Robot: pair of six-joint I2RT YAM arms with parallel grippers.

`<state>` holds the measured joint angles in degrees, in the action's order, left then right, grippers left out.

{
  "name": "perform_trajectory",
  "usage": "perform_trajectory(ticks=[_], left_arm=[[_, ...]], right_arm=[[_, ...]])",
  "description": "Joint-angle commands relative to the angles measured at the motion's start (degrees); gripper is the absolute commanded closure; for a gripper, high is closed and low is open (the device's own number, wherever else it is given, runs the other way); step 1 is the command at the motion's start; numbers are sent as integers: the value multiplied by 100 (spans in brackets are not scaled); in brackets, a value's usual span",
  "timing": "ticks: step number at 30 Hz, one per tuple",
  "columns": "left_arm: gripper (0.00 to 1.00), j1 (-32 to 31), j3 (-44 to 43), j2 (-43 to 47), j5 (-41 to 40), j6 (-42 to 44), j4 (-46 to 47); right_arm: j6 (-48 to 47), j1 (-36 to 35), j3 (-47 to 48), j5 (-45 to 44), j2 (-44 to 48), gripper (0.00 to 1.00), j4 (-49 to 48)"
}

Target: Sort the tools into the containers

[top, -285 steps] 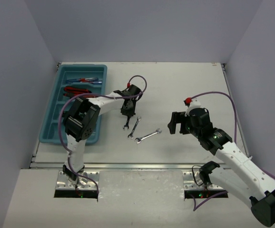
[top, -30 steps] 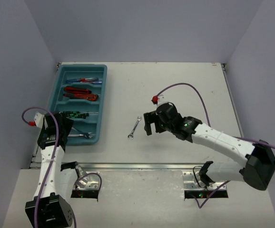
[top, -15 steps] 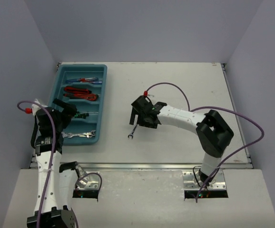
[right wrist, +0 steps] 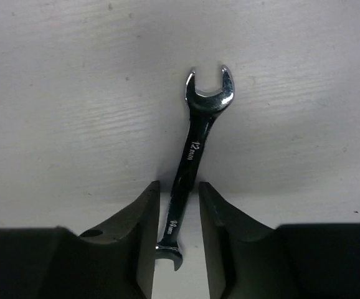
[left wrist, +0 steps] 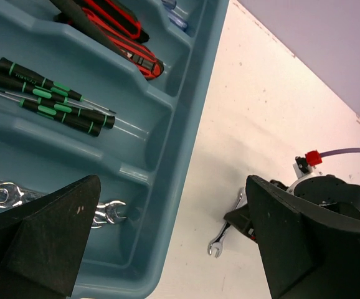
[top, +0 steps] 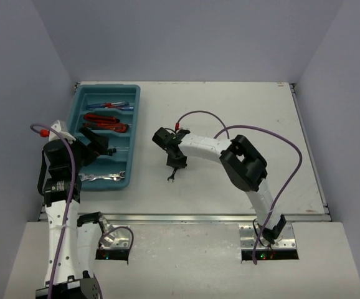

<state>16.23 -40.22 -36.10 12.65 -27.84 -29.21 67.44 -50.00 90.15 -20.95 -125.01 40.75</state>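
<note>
While the left gripper (left wrist: 172,205) hangs spread wide and empty over the near end of the tray (left wrist: 189,134), it sits right above the stored wrenches (left wrist: 108,212). That's a clash risk if the right arm brings the last loose one over before that spot is free.

The open-end wrench (right wrist: 195,137) lies flat on the table (top: 230,112), right of the tray and well apart from it. The right gripper (right wrist: 179,187) straddles its shank with fingers nearly on it; can't tell if they're biting yet.

Grip point is near mid-shank, not at one end, so I'd expect little droop or swivel on lift. Thin flat steel could still squirt out.

Long axis runs near-to-far, slightly tilted. The exposed head points at the near edge, a bit left. Tray slots run crosswise, so it likely needs a quarter turn.
</note>
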Motion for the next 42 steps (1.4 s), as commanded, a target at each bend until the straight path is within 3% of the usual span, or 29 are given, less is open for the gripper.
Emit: perform_trajectory(ticks=[1,4,6,20,24,26,29,31,34,42], left_arm=[[0,47,23,-6,273,174,319],[0,47,32,63,282,191,337],[0,47,39,56,329,202,373],[0,-69,144,-464,1966,387,778],[0,-663,168,-724,1876,124,1143],[0,-1403,145,-924,1374,-97,1289],[0,-2131,223,-1182,1323,-432,1790],[0,-2269,298,-1326,1537,-702,2195],[0,-2675,698,-1495,1811,-1405,3508],[1,-3803,815,-2133,984,-2276,4636]], right_arm=[[351,17,-219,-276,-18,81,476],[410,34,-367,-168,12,88,456],[335,43,-475,-41,67,100,312],[-1608,34,-1808,231,1958,100,-1060],[-1978,34,-1928,231,2390,100,-1031],[-2095,34,-1975,223,2577,100,-1000],[-2335,26,-2011,210,2849,100,-1023],[-2519,23,-2105,315,3121,100,-1172],[-3014,8,-2625,633,3957,100,-1844],[-3521,-8,-3210,1279,4792,100,-2483]])
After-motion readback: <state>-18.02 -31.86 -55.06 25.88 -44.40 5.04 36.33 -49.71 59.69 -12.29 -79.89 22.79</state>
